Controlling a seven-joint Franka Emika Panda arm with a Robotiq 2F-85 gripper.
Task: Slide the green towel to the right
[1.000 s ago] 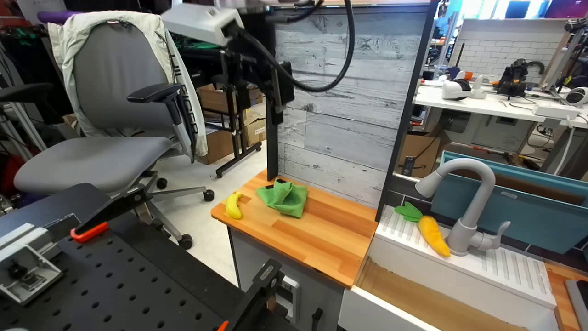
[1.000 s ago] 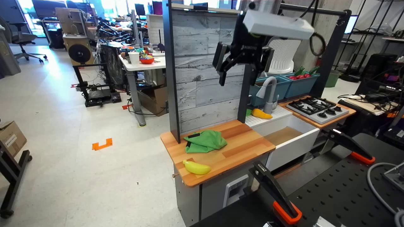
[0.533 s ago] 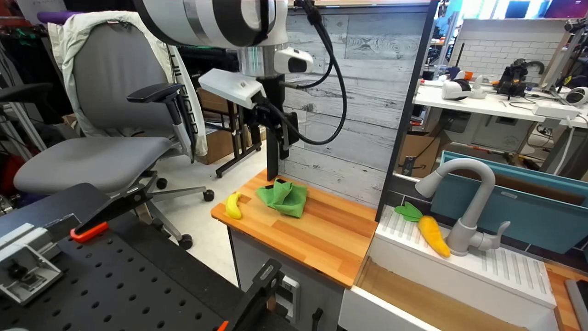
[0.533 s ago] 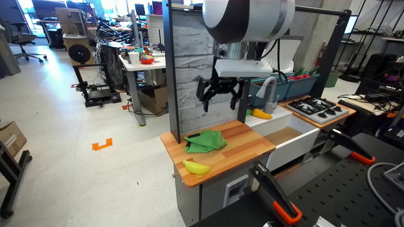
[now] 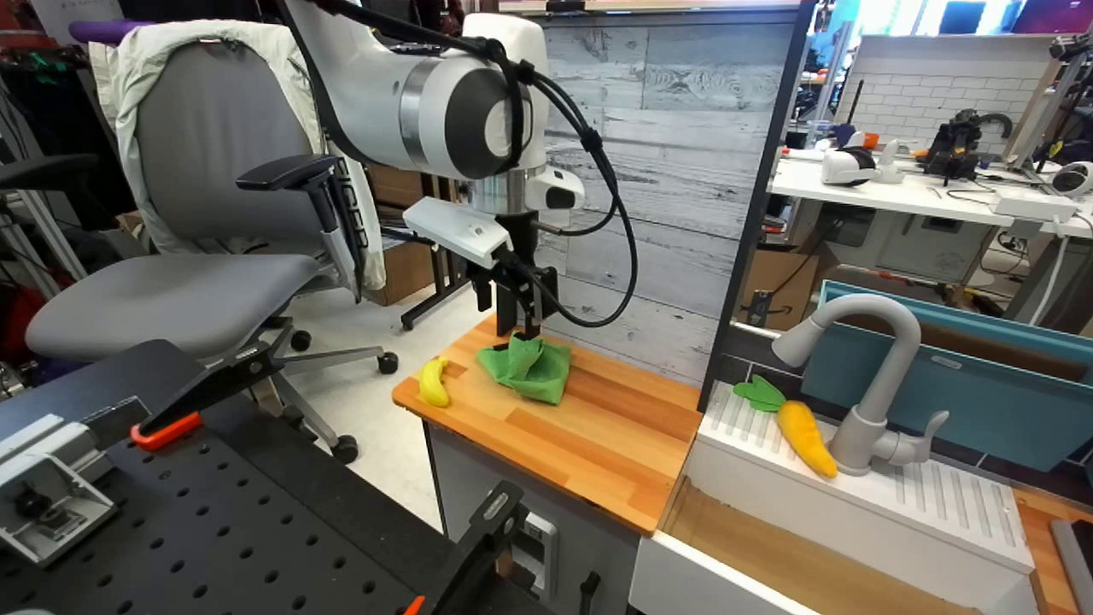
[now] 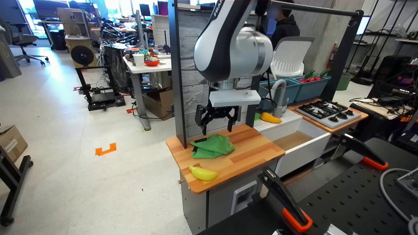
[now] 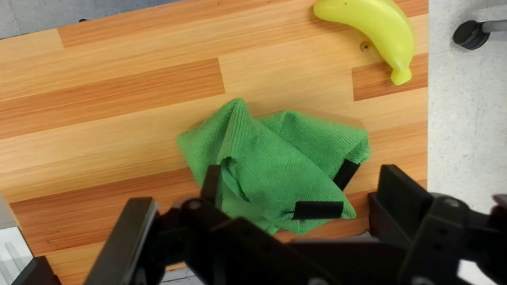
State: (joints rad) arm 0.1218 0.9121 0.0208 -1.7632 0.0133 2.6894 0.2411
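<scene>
"So, where does the green textured-cloth towel (image 7: 269,170) lie?"

"Bunched on the brown wood-strip countertop (image 7: 119,118), toward the left and back as both exterior views show it. Two short black strips (image 7: 318,210) sit at its edges."

"Does anything hold it?"

"No. The black two-fingered gripper (image 6: 217,130) hangs over it, fingers well apart, nothing clasped. Neither fingertip touches the cloth yet."

"Why so wide?"

"I'd guess to straddle the folds, then pinch them or press down for the slide. In the wrist view one finger overlaps the cloth while the other shows past its edge, so a small shift may be wanted first."

"And around it? Is anything in the way?"

"The white rectangular sink (image 6: 303,154) lies beyond the countertop's right end in both exterior views, so too long a drag might tip the towel in. The yellow banana-shaped toy (image 7: 380,31) rests near the towel, on the side away from that sink, and a rightward slide should miss it."

"Behind, then?"

"The grey wood-plank panel (image 5: 683,213) stands upright along the back edge. If the gripper works this far back, I'd watch for a scrape against it."
</scene>
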